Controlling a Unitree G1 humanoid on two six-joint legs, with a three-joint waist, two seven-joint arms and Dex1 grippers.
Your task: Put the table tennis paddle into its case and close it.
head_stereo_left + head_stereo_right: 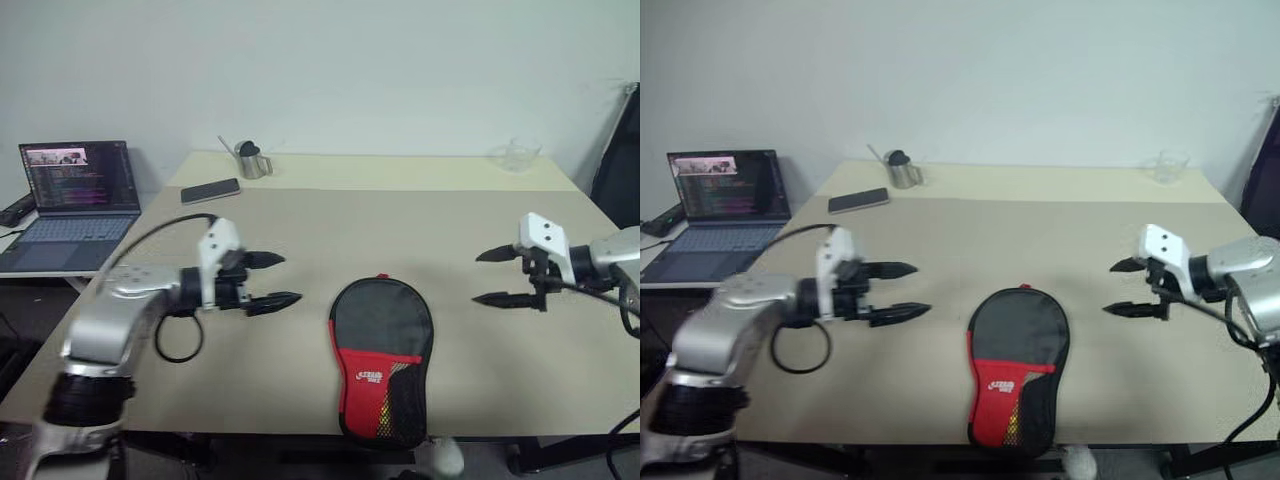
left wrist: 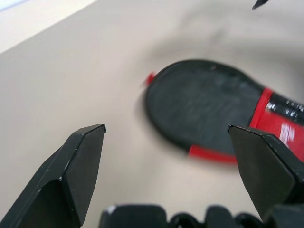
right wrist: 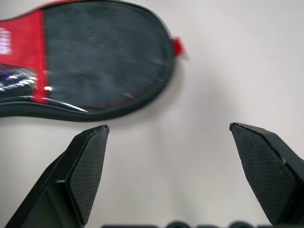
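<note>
Lying flat on table (image 1: 300,230) — zipped case (image 1: 381,355).

Case (image 1: 381,350) black, red panel; table (image 1: 440,230) beige.

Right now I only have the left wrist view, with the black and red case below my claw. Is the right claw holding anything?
Observer: No, the right claw is open and empty, hovering to the right of the case.
Operator: Where does the case's handle end lie?
Observer: At the table's near edge, pointing toward the robot.
Operator: Anything else on the table?
Observer: A phone and a metal cup sit far left, and a clear glass far right.
</note>
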